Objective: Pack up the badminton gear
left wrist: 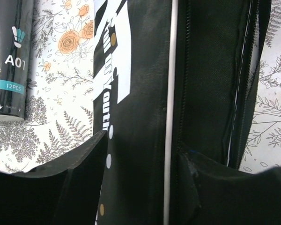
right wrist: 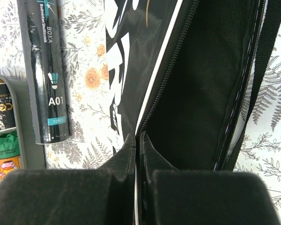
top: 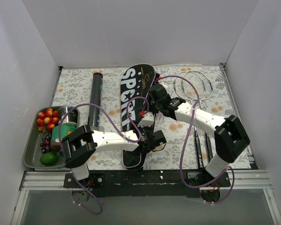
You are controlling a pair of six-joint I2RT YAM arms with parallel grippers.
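The long black racket bag point(top: 131, 93) lettered "SPORT" lies lengthwise mid-table, its zip open along the right side. My right gripper point(top: 147, 119) is shut on the bag's white-piped zip edge point(right wrist: 137, 136), with the dark open inside of the bag point(right wrist: 201, 84) to its right. My left gripper point(top: 154, 140) is open over the bag's near part, its jaws either side of the white piping point(left wrist: 143, 145). The dark shuttle tube point(top: 95, 101) lies left of the bag and also shows in both wrist views point(left wrist: 9, 56) point(right wrist: 47, 84). Two silver rackets point(top: 194, 84) lie at the right. No shuttlecocks are in view.
A grey tray point(top: 30, 150) with fruit and cans stands at the left edge, and its rim shows in the right wrist view point(right wrist: 35, 157). The racket handles point(top: 197, 147) reach toward the near right edge. White walls enclose the table on three sides.
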